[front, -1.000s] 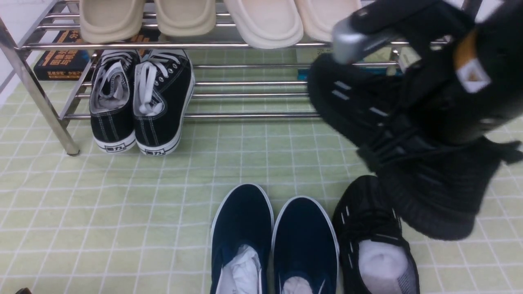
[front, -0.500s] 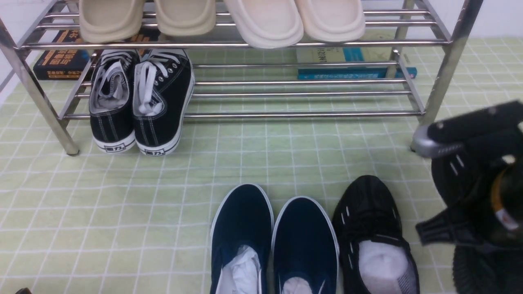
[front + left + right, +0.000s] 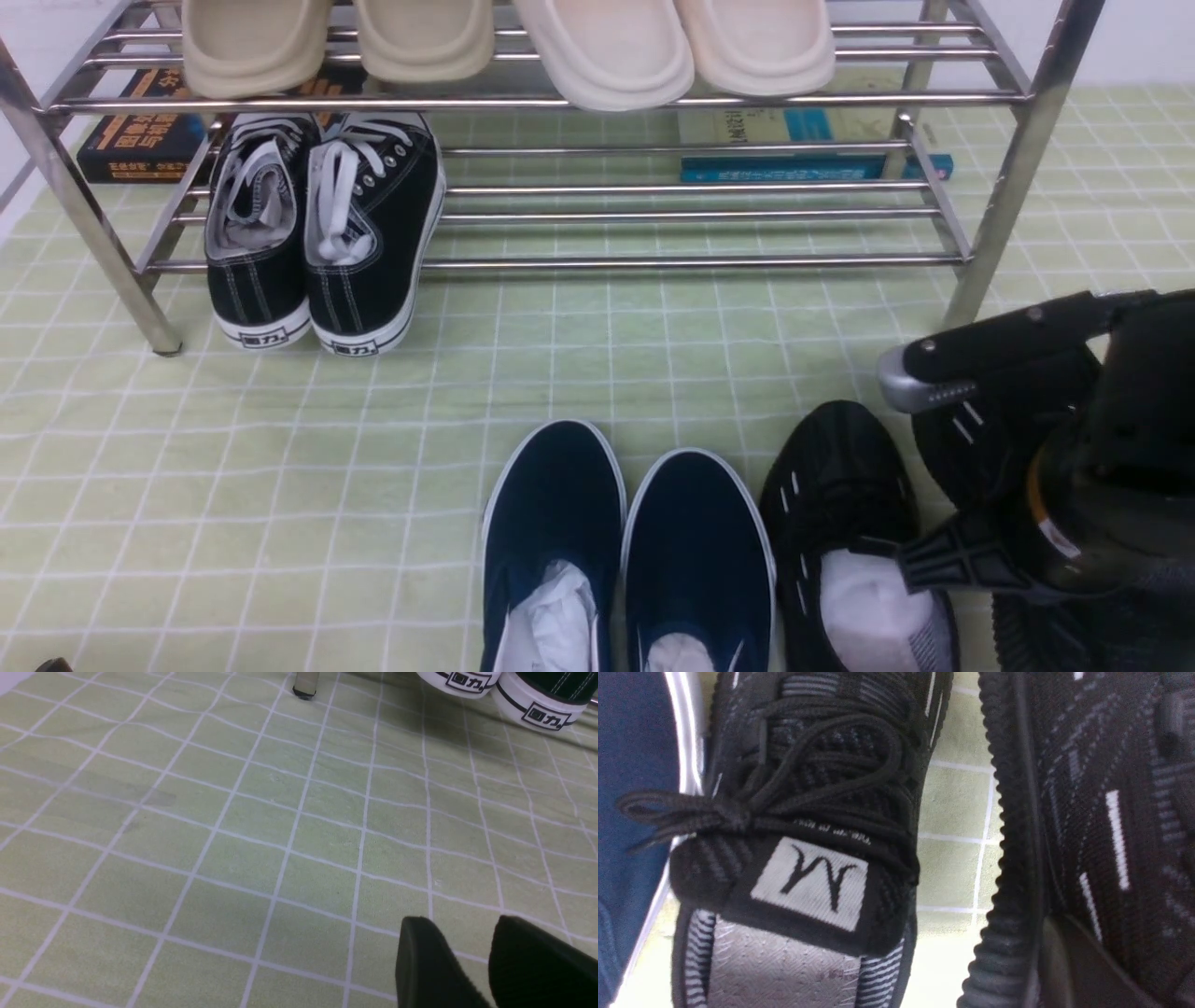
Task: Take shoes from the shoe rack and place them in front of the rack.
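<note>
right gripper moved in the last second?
Yes. The right gripper, shut on the black knit shoe, came down from the shoe rack to beside the placed black shoe.

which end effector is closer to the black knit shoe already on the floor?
Right. The right end effector is beside the grounded black knit shoe, shut on its mate. The left end effector hovers over bare mat well in front of the rack's left leg.

Right gripper (image 3: 971,485) held a black knit shoe (image 3: 980,439) beside its mate (image 3: 840,485) and the navy pair (image 3: 625,523), in front of the chrome rack (image 3: 1018,149).
</note>
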`<state>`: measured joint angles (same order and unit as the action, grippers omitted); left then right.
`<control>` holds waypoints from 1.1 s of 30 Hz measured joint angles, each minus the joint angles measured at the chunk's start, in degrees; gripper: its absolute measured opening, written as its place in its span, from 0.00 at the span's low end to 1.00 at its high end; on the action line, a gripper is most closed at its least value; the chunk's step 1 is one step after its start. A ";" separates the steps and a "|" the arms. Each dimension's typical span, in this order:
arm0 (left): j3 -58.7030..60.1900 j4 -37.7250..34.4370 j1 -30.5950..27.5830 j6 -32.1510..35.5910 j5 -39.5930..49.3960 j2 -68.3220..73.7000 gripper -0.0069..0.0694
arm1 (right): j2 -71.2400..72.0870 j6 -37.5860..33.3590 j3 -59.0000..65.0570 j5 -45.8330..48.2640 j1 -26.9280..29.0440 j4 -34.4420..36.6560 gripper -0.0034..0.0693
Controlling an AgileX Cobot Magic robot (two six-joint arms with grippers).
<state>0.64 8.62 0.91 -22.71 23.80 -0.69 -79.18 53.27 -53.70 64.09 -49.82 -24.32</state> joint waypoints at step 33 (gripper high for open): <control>0.00 0.00 0.00 0.00 0.00 0.00 0.40 | -2.65 1.04 6.87 -12.07 6.27 4.66 0.30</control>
<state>0.64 8.62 0.91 -22.71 23.80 -0.69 -81.83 54.31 -46.82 52.01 -43.54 -19.66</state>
